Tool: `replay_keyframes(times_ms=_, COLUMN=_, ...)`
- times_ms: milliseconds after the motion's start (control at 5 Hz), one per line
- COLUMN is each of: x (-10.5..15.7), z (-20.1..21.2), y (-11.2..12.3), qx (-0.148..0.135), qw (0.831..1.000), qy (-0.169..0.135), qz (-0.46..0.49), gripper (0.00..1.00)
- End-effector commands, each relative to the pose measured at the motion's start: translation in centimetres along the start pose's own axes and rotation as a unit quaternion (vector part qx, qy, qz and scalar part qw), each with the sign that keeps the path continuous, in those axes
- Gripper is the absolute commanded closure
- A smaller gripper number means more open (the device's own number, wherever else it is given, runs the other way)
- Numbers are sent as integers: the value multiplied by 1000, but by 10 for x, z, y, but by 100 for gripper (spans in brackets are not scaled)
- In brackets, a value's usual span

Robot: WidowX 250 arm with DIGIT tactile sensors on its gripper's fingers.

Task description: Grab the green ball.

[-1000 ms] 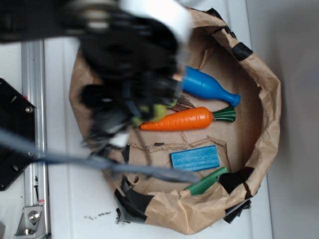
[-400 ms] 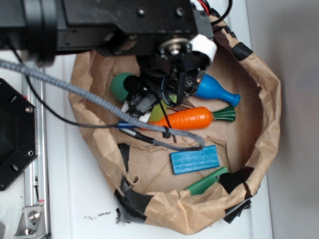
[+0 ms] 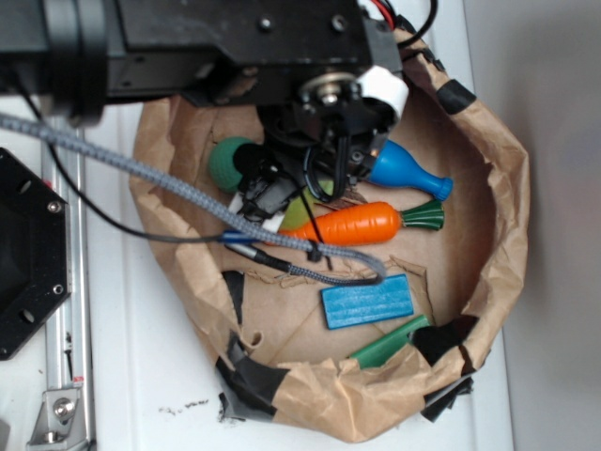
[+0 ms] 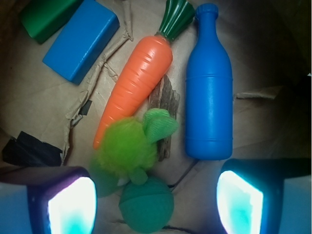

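Two gripper (image 4: pixel 156 204) fingers spread wide apart, nothing held, green ball (image 4: pixel 146 204) lying between them on the brown paper (image 4: pixel 44 112), touched by lime plush lump (image 4: pixel 127 148), orange carrot (image 4: pixel 136 83) and blue bottle (image 4: pixel 208 87) beyond.

White table (image 3: pixel 141 376) carries a taped brown paper basket (image 3: pixel 502 188) — dark crumbs (image 3: pixel 183 408) beside it.

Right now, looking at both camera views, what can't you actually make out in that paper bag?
- Green ball: exterior view, the arm covers its right side; wrist view, its lower edge is cut off by the frame.
- Gripper: exterior view, fingertips are hidden under the arm; wrist view, only blurred pads show.
- Green plush lump: blurred in the wrist view, mostly hidden by cables in the exterior view.
- Blue bottle: exterior view, its base is hidden behind the gripper.
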State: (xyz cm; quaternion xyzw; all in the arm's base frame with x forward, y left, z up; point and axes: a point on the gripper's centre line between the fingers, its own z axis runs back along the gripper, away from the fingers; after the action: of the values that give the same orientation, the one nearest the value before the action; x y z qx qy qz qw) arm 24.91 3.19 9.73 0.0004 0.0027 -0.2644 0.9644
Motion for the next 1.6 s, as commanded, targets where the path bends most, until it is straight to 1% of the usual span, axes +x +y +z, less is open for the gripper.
replay_keyframes(times_ms=0, x=-7, z=-55, y=-19, qx=-65, qw=994, qy=49, qz=-74, gripper=0)
replay_keyframes(times_ms=200, x=-19, z=-55, y=-25, qx=-70, qw=993, qy=65, qz=-70, gripper=0)
replay_keyframes(times_ms=400, x=-34, z=-51, y=-20, qx=-51, qw=995, qy=62, qz=-61, gripper=0)
replay_keyframes(times_ms=600, x=-37, z=-55, y=-16, qx=-27, qw=996, qy=58, qz=-56, gripper=0)
replay_keyframes(times_ms=800, x=-39, z=-69, y=-13, qx=6, qw=996, qy=79, qz=-39, gripper=100)
replay_keyframes(times_ms=1200, x=-36, z=-64, y=-9, qx=17, qw=997, qy=75, qz=-28, gripper=100)
replay_keyframes(times_ms=1400, x=-34, z=-48, y=-5, qx=15, qw=999, qy=49, qz=-3, gripper=100)
